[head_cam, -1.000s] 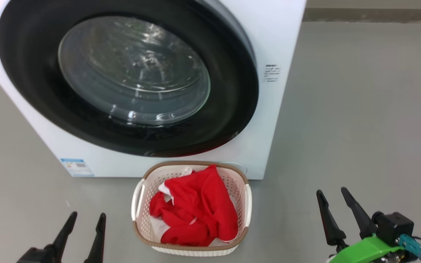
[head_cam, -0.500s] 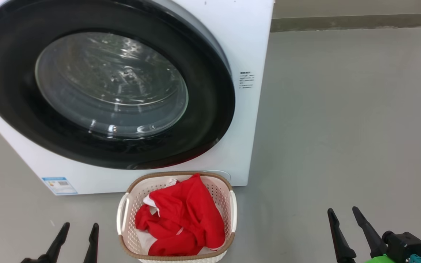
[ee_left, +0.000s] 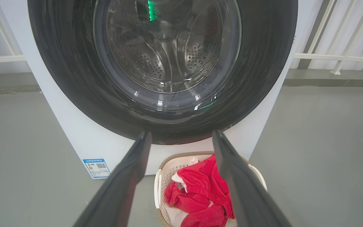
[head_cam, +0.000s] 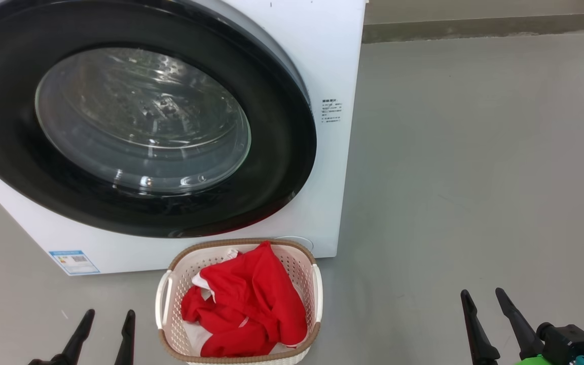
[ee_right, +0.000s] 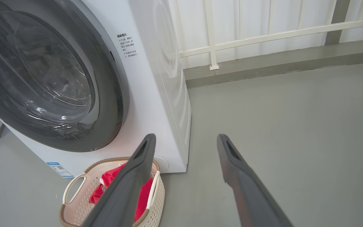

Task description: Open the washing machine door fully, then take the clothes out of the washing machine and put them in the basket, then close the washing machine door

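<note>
Grey floor (head_cam: 474,177); washing machine door (head_cam: 282,152) shut. The clothes (head_cam: 251,299) are heaped in the basket (head_cam: 158,304) just below it, handy for short transfers. The left end effector (head_cam: 110,314) and right end effector (head_cam: 481,291) are both spread, empty, flanking the basket.

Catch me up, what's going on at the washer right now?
Nothing is being handled at this moment. The red clothes lie piled in the basket, which stands on the floor right in front of the washing machine. The washing machine door looks shut against the front. The left gripper and right gripper are both open and hold nothing, low on either side of the basket and apart from it. By how things lie, the job looks finished.
</note>
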You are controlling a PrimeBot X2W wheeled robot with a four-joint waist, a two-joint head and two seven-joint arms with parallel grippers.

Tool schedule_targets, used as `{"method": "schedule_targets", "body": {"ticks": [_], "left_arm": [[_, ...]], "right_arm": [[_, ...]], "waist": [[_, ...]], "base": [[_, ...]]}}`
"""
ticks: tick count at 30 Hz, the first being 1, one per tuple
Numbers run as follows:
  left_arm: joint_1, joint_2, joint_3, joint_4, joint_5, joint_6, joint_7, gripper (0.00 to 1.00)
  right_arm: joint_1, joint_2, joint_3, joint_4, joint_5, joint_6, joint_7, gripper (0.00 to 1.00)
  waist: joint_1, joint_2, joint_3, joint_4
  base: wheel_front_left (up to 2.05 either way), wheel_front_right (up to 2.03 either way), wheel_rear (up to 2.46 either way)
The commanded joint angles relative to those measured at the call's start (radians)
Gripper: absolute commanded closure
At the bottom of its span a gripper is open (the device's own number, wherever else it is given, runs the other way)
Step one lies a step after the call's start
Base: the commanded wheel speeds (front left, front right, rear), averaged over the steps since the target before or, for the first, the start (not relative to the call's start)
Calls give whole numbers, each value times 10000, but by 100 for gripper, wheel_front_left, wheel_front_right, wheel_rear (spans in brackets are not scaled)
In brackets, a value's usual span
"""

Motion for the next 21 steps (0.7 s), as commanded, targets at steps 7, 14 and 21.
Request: {"method": "schedule_targets", "body": {"ticks": [7, 14, 21], "left_arm": [[-216, 150, 469, -336, 89, -56, -124, 0], [21, -168, -2, 43, 1, 13, 31, 100], [150, -521, -77, 507, -336, 12, 129, 100]], "right_arm": [[-65, -116, 189, -285, -60, -9, -65, 0], [3, 63, 6, 250, 20, 2, 5, 100], [-38, 171, 29, 742, 338, 2, 93, 100]], "waist": [[0, 0, 3, 15], [0, 0, 3, 22], [3, 0, 0, 27]], "base": [[0, 0, 0], [0, 0, 0], [0, 0, 0]]}}
